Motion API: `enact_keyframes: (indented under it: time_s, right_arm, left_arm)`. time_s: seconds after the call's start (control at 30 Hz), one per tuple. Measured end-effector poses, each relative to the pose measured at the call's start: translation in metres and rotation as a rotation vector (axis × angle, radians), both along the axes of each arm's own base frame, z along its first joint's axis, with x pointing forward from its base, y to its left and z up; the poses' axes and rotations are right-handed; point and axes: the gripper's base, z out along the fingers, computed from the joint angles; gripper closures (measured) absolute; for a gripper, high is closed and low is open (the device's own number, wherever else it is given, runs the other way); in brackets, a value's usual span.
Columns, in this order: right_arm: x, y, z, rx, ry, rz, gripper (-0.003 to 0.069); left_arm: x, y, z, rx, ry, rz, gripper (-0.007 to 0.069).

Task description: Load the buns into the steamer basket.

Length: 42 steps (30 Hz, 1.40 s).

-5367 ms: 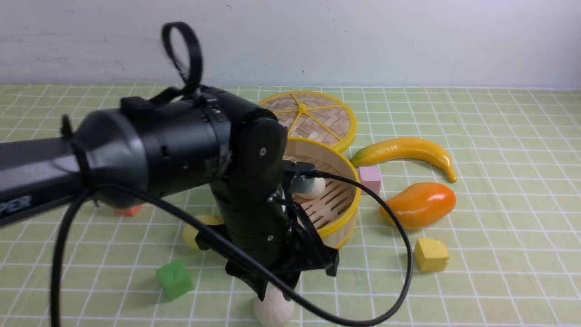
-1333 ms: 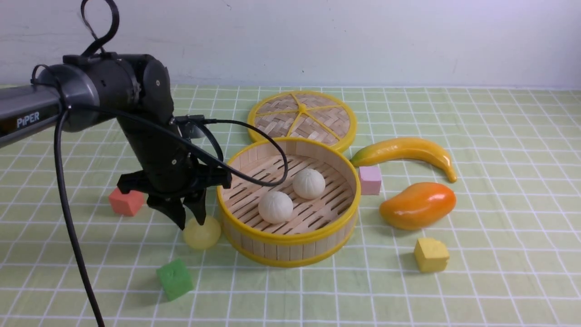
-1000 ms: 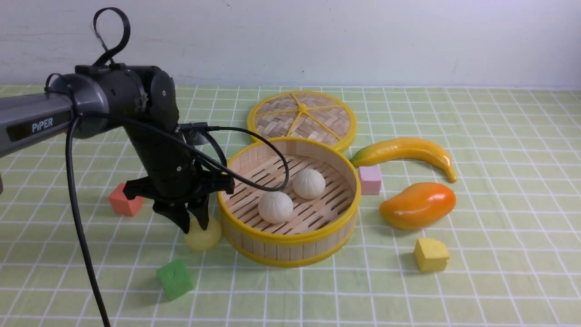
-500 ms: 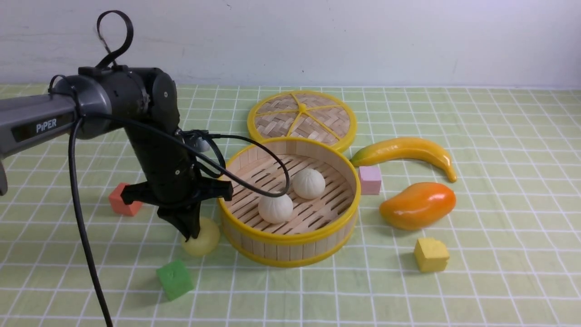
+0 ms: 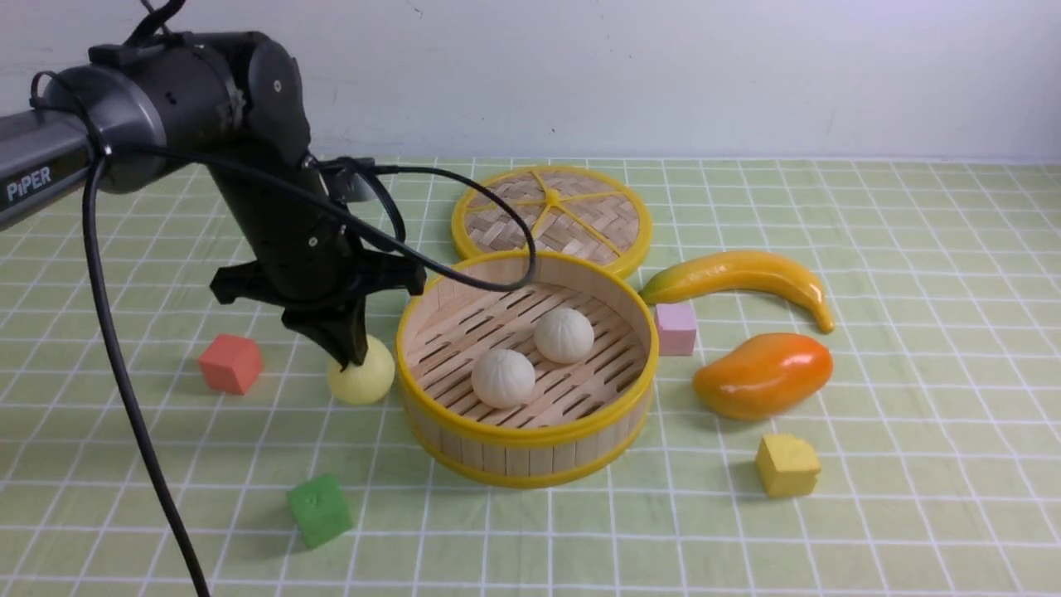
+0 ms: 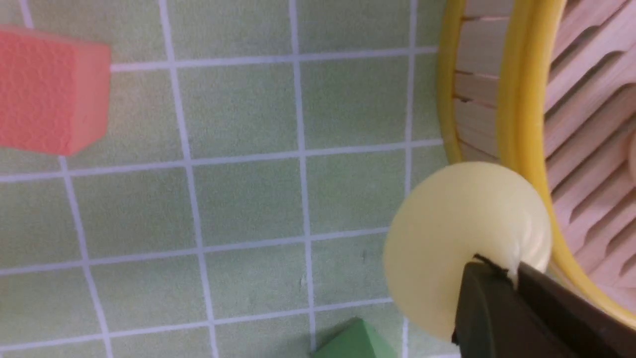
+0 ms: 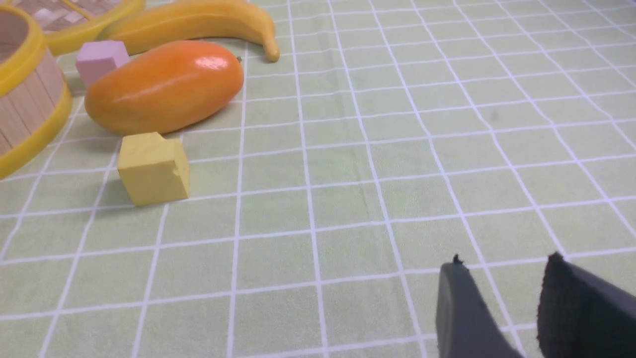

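Note:
The steamer basket stands mid-table with two off-white pleated buns on its slatted floor. My left gripper is shut on the pale yellow bun and holds it lifted off the cloth, just left of the basket's rim. In the left wrist view the fingers pinch the yellow bun beside the basket's yellow rim. My right gripper is open and empty over bare cloth, away from the basket's wall.
A flat woven lid lies behind the basket. A banana, an orange mango, and pink and yellow cubes lie to the right. A red cube and a green cube lie to the left.
My left gripper closed on the yellow bun on the cloth, then rose with it beside the basket. Earlier it set the second off-white bun in the basket.

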Motion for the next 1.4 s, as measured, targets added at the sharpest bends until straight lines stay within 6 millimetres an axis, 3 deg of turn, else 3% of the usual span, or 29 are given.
enact_keyframes:
  time_s: [0.2,0.33,0.47,0.7,0.83,1.03,1.1,1.17,1.2,1.27,1.3,1.4]
  right_arm:
    - [0.0,0.0,0.0,0.0,0.0,0.0,0.042]
    - [0.0,0.0,0.0,0.0,0.0,0.0,0.042]
    - [0.0,0.0,0.0,0.0,0.0,0.0,0.042]
    - [0.0,0.0,0.0,0.0,0.0,0.0,0.042]
    - [0.0,0.0,0.0,0.0,0.0,0.0,0.042]
    - [0.0,0.0,0.0,0.0,0.0,0.0,0.042]
    - [0.0,0.0,0.0,0.0,0.0,0.0,0.042]
    - [0.0,0.0,0.0,0.0,0.0,0.0,0.042]
    - [0.0,0.0,0.0,0.0,0.0,0.0,0.042]
    - [0.0,0.0,0.0,0.0,0.0,0.0,0.042]
    - [0.0,0.0,0.0,0.0,0.0,0.0,0.042]
    - [0.0,0.0,0.0,0.0,0.0,0.0,0.042]
  left_arm:
    - [0.011,-0.008,0.045,-0.102,-0.117,0.029,0.0638]
    - [0.02,-0.017,0.055,-0.191,-0.161,0.022,0.0638]
    - [0.035,-0.028,0.042,-0.276,-0.167,0.004,0.0638]
    - [0.059,-0.039,-0.019,-0.305,-0.081,0.032,0.0638]
    - [0.064,-0.04,-0.032,-0.304,-0.061,0.057,0.0619]
    - [0.063,-0.039,-0.03,-0.31,-0.047,0.087,0.0423]
    - [0.06,-0.04,-0.026,-0.305,-0.021,0.063,0.0339]
    - [0.058,-0.04,-0.022,-0.301,-0.008,0.045,0.0303]
    - [0.055,-0.039,-0.009,-0.298,-0.011,0.009,0.0256]
    - [0.054,-0.039,0.001,-0.302,-0.03,-0.004,0.0239]
    - [0.049,-0.038,0.023,-0.314,-0.076,-0.018,0.0225]
    - [0.034,-0.038,0.065,-0.366,-0.148,-0.029,0.0233]
